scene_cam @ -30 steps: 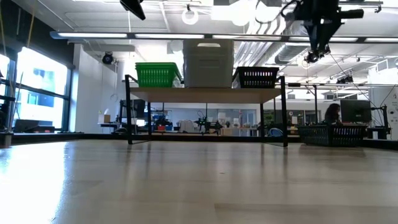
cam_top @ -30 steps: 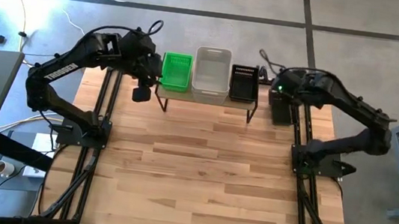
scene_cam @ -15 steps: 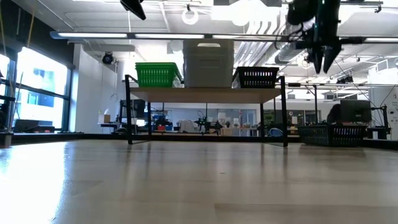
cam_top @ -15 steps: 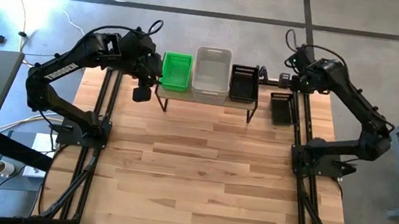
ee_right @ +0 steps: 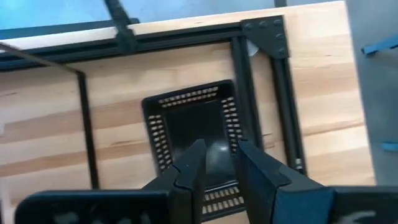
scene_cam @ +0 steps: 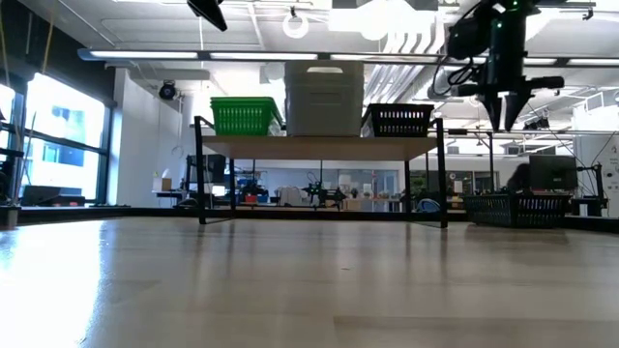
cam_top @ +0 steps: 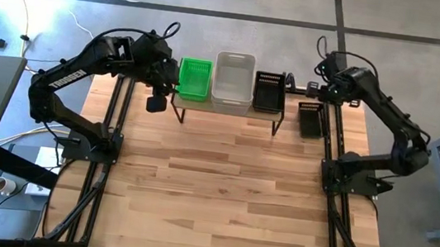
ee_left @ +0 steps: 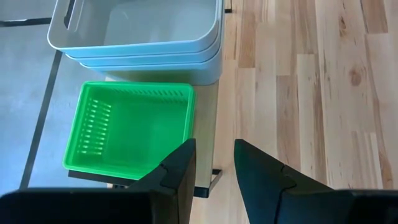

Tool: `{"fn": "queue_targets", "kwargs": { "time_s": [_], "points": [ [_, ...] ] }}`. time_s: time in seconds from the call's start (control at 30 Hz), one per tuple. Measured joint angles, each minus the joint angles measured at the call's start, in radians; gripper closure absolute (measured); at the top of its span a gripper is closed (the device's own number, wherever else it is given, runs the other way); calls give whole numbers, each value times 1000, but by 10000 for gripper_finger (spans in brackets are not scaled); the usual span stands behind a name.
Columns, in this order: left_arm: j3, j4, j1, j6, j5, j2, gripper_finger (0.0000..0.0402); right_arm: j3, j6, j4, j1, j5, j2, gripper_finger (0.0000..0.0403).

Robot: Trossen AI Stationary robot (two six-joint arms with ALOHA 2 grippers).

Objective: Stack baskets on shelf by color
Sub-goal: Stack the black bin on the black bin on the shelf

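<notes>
High view: both arms reach toward the table's far edge, three basket stacks on the shelf [cam_top: 226,110], one black basket off it.

Green basket [cam_top: 193,79], whitish-grey stack [cam_top: 233,81] and black basket [cam_top: 268,91] stand in a row on the shelf, left to right as seen from above. A further black basket [cam_top: 310,119] sits on the tabletop just right of the shelf. The left gripper [ee_left: 212,163] hangs above the shelf's left end beside the green basket, fingers slightly apart, holding nothing. The right gripper [ee_right: 219,163] hovers above the loose black basket, clear of it; its fingers also stand slightly apart and empty. In the low view that gripper [scene_cam: 505,106] points down, higher than the shelf top, with the loose basket [scene_cam: 517,208] below on the table.
</notes>
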Motion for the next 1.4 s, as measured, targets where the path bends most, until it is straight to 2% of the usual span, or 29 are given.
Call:
{"fn": "queue_targets", "kwargs": {
  "time_s": [0.23,0.37,0.5,0.63,0.93,1.17,1.4],
  "points": [
    [0,0,0,7,0,0,300,0,29,57,90,-44,46,327],
    [0,0,0,8,0,0,300,0,50,74,113,-18,74,327],
    [0,0,0,8,0,0,300,0,58,200,111,-17,93,327],
    [0,0,0,8,0,0,300,0,45,322,82,-19,117,327],
    [0,0,0,8,0,0,300,0,7,356,-33,-114,180,327],
    [0,0,0,8,0,0,300,1,-39,197,-64,-147,181,327],
    [0,-1,0,8,0,0,300,-1,-39,87,-35,-185,181,327]
  ]
}}
